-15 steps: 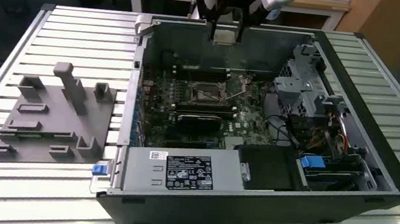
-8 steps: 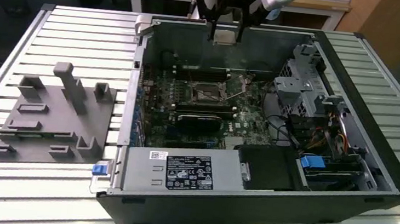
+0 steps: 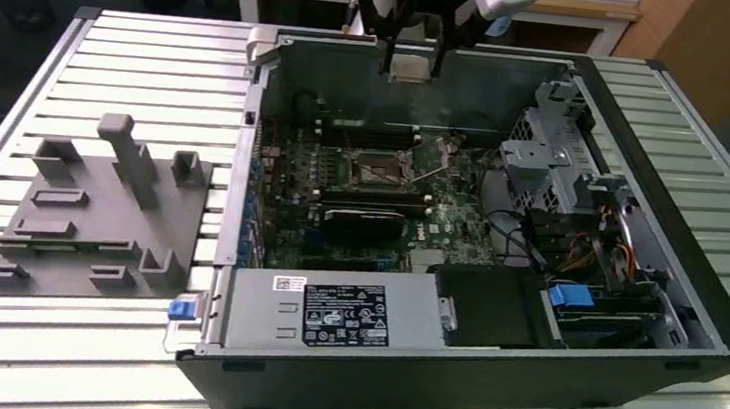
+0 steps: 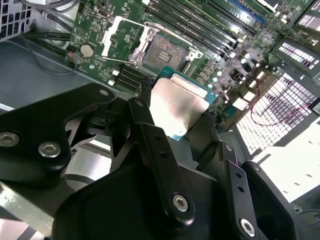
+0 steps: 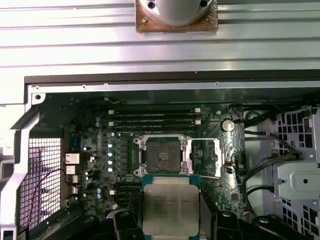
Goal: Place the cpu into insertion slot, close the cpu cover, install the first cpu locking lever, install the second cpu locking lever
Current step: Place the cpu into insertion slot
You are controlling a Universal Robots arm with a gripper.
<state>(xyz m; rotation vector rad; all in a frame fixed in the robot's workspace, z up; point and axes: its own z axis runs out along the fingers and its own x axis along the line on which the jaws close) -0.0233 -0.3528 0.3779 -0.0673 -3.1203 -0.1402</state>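
As the fingers (image 4: 150,135) grip, the cpu (image 4: 179,106) sits between them.

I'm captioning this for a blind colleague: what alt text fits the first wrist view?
The gripper holds the cpu by its edges above a green motherboard inside an open computer case, not yet in the bare insertion slot. The cpu cover stands swung open beside the slot.

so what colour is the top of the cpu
Silver-grey metal with a green border; the cpu shows best in the first wrist view.
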